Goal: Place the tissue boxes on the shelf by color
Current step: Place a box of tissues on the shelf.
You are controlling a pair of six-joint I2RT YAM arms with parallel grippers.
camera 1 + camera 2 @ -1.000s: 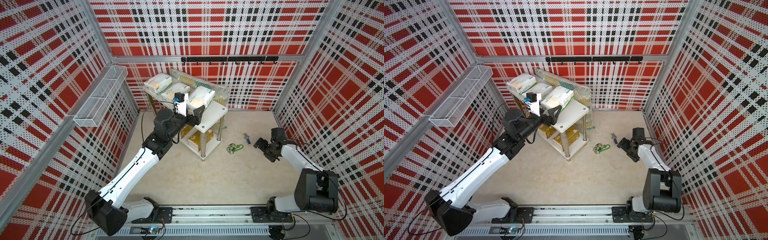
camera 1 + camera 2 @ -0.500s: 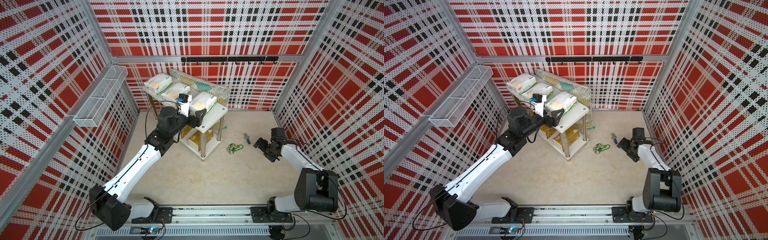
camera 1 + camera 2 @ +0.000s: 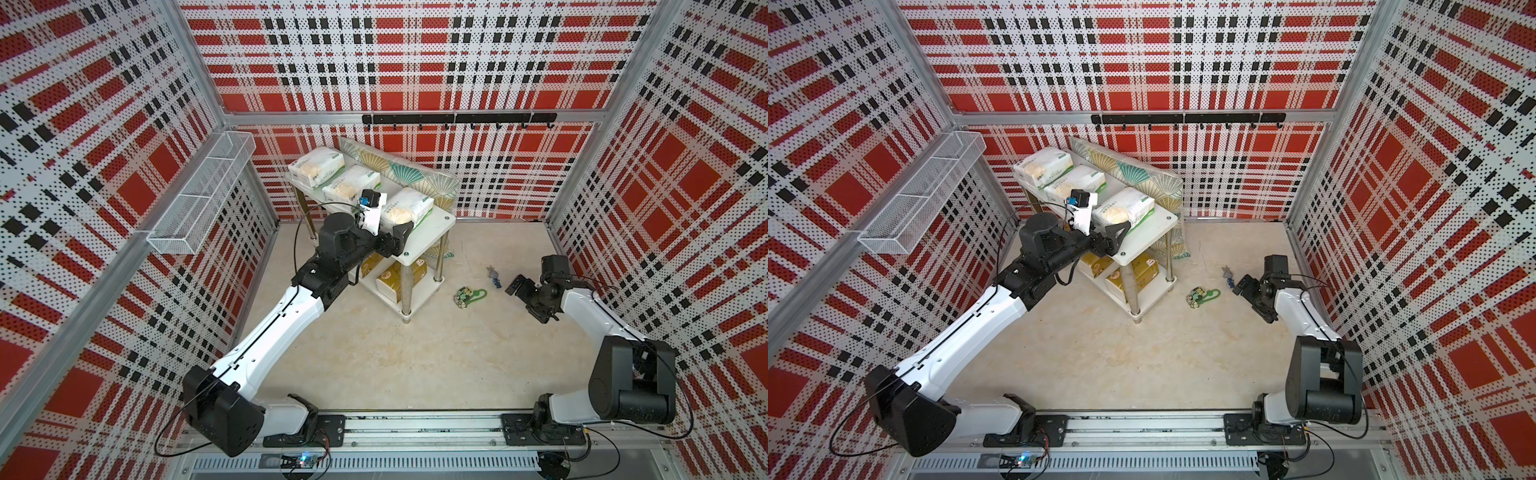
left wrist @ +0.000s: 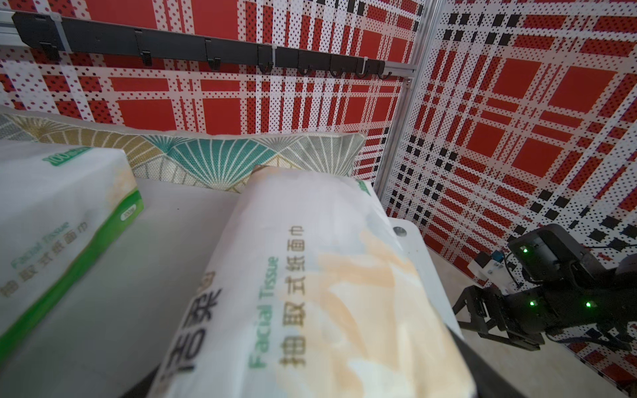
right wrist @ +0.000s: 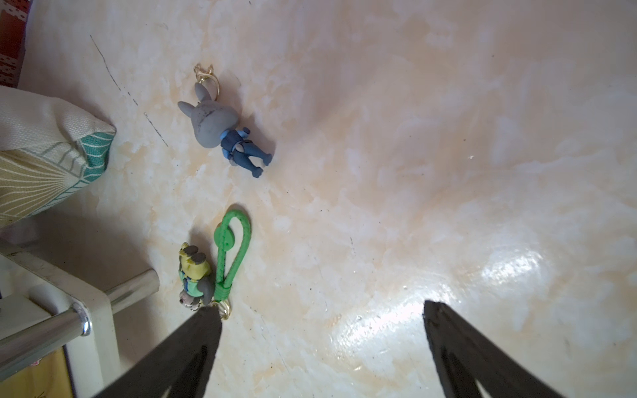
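**1. shelf**: two white boards on chrome legs. It stands on the beige floor toward the back wall.

**2. white packs**: three in a row on the top board, namely the far pack, the middle pack and the near pack. The near pack sits askew to the other two. A strip of bare board separates it from the middle pack.

**3. gold packs**: on the lower board. The top board and the left arm cover part of them, so the count cannot be read.

**4. left gripper**: at the near pack's end, by the front edge of the top board. In the left wrist view its dark fingers flank that pack, which fills the space between them. Whether they press it or only stand beside it cannot be told.

**5. right gripper**: low over the floor, off to the side of the shelf. Its jaws are spread wide with nothing between them.

**6. cushion**: fan-patterned in teal and gold. It stands on edge between the shelf and the back wall, just behind the white packs, and closes off that side.

**7. grey rabbit figure**: lies on the floor near the right gripper.

**8. green-looped keyring**: lies on the floor between a shelf leg and the right gripper. One fingertip overlaps its metal ring in the right wrist view, but is above it, not touching.

**9. wire basket**: mounted on the left wall, well apart from the shelf.

**10. hook rail**: black, on the back wall above the cushion.
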